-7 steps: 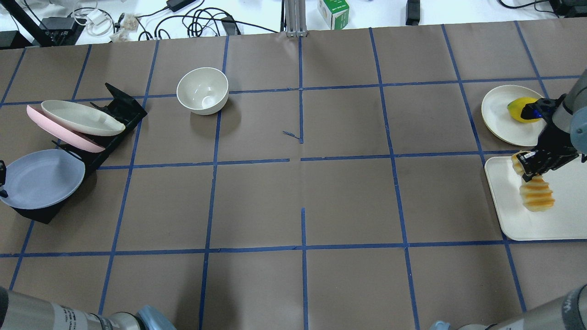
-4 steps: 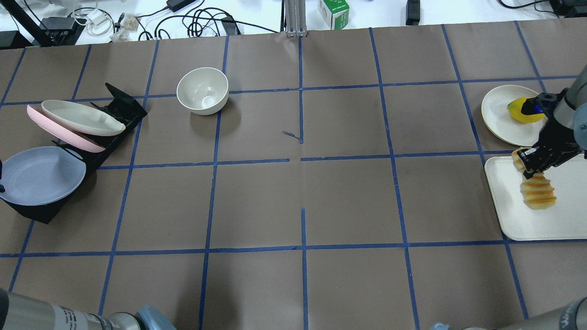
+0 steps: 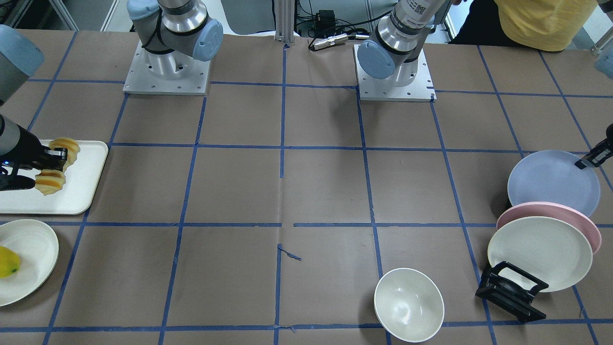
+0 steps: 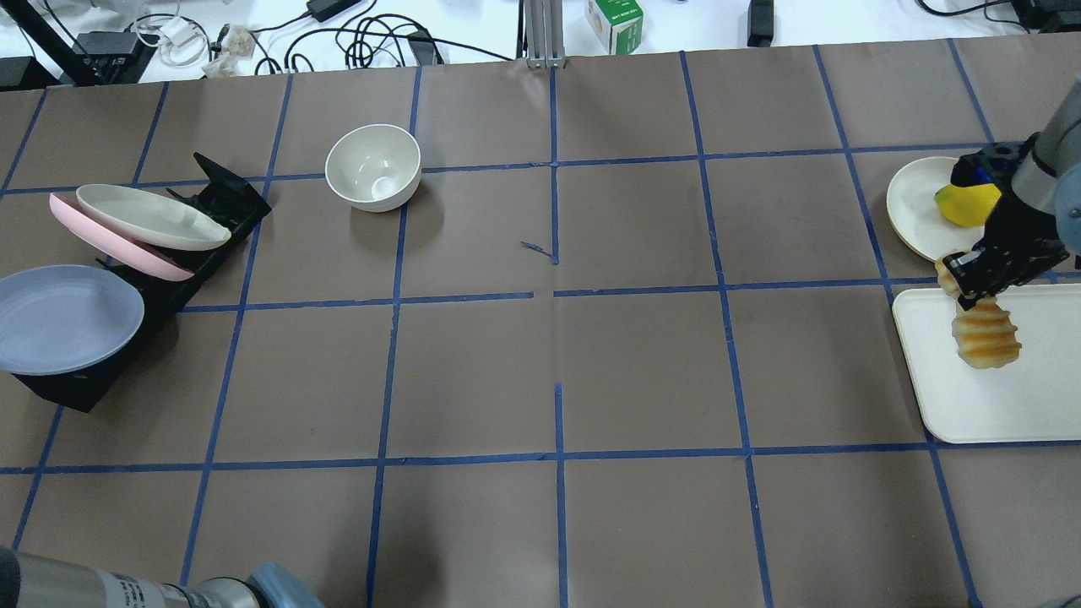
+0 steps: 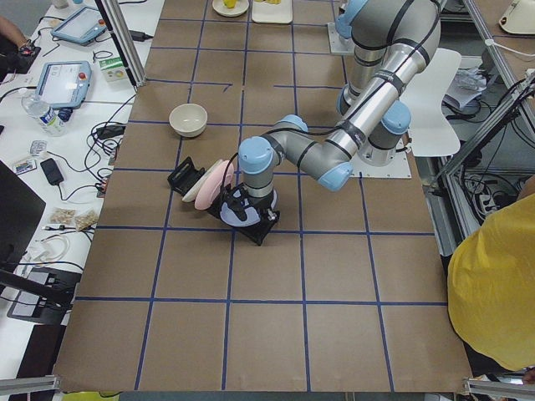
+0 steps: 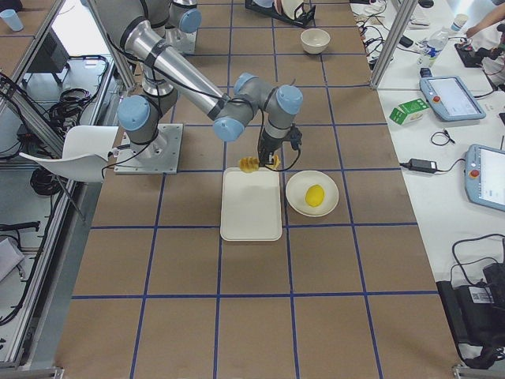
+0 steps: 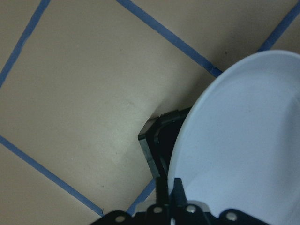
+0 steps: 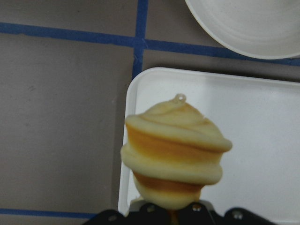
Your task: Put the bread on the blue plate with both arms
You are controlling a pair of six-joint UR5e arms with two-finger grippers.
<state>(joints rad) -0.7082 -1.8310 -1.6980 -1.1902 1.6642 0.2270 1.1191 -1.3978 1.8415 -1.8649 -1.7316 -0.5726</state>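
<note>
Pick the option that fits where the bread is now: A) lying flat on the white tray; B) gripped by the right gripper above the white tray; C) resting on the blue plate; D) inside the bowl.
B: the right gripper is shut on the bread, which hangs over the white tray, and the blue plate is bare.

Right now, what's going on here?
The right hand is shut on the bread and holds it in the air over the white tray. At the other end of the table, the left hand pinches the rim of the blue plate, which is at the black rack next to a pink plate and a cream plate. The bread is not yet on the blue plate.
</note>
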